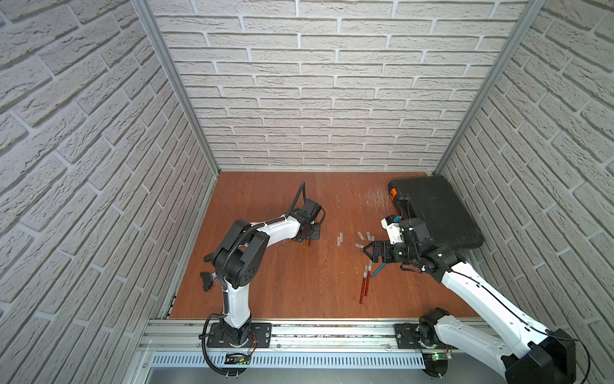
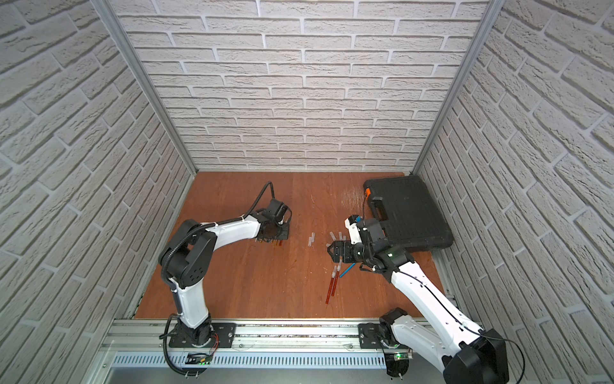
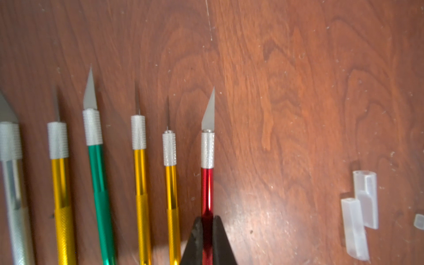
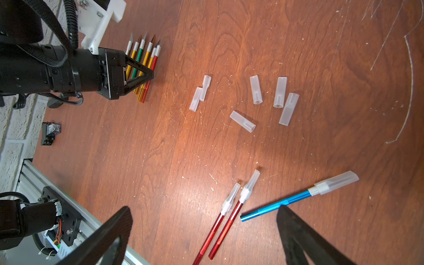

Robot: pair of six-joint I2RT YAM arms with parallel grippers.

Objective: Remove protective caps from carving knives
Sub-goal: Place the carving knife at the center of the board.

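My left gripper (image 3: pixel 207 221) is shut on the handle of a bare-bladed red carving knife (image 3: pixel 207 188). That knife sits at the end of a row of uncapped knives: silver (image 3: pixel 11 183), gold (image 3: pixel 60 188), green (image 3: pixel 98 174) and two more gold ones. The same row appears in the right wrist view (image 4: pixel 143 62). My right gripper (image 4: pixel 204 208) is open and holds nothing, hovering over two capped red knives (image 4: pixel 226 220) and a capped blue knife (image 4: pixel 286 202). Several loose protective caps (image 4: pixel 255 89) lie on the wood between the arms, and in a top view the caps (image 1: pixel 339 238) lie mid-table.
A black tool case (image 1: pixel 435 212) lies at the back right, close behind my right arm. A small black part (image 4: pixel 49 133) sits near the left wall. The aluminium rail (image 1: pixel 315 332) runs along the table's front edge. Brick-pattern walls enclose three sides.
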